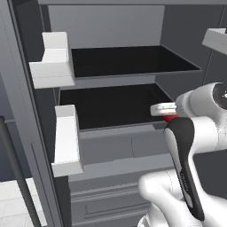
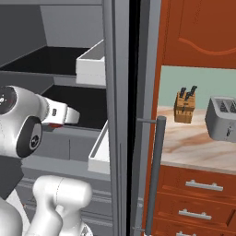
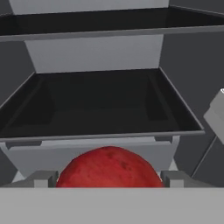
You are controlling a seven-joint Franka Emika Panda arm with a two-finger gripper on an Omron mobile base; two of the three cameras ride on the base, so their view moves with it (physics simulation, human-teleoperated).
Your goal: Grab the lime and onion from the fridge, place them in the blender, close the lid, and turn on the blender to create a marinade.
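The gripper (image 3: 109,177) sits at the fridge (image 1: 133,146) shelf front. Its jaws stand wide, the onion (image 3: 109,168) between them; whether they clamp it, I cannot tell.

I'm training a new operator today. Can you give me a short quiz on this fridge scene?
1. True or false: the claw is closed on the onion.
2. Beside the toaster on the counter stands: A) kettle B) knife block C) vase.
3. Fill in: the fridge stands ___.
Key: 1 true; 2 B; 3 open.
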